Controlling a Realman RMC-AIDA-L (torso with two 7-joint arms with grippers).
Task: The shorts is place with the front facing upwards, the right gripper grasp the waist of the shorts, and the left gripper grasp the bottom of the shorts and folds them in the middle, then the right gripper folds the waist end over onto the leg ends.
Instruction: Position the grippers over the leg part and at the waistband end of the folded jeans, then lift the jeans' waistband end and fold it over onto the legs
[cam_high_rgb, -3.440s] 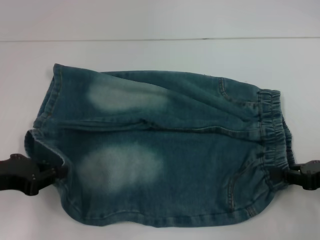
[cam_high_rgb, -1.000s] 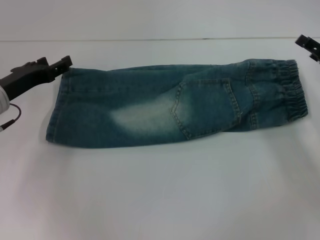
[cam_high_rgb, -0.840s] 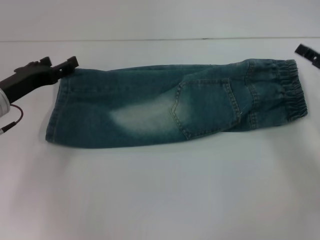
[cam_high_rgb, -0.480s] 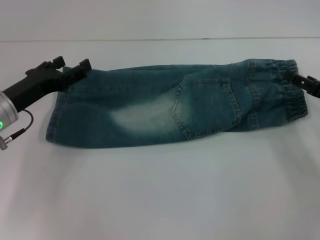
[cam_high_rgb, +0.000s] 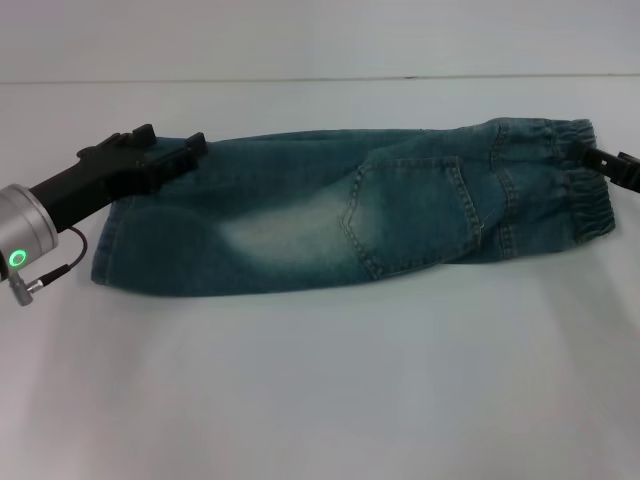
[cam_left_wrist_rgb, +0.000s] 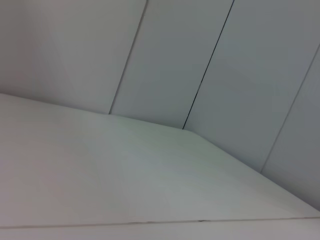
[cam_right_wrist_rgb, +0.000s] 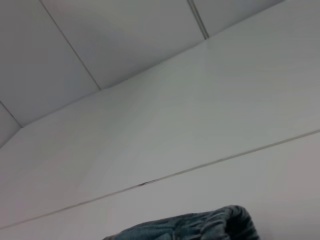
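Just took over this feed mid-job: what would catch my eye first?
The shorts, folded lengthwise into a long teal strip across the white table, waistband to the robot's right. The left pincer, open, sits over the far leg-end corner; the right pincer is at the waistband's outer edge.

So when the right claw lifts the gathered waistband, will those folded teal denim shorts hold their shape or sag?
Likely sag: the teal denim shorts lie limp and creased on the white table. Two folded layers probably add weight, so the far leg hems may drag. The puckered waistband looks bulky, probably giving the right claw decent purchase.
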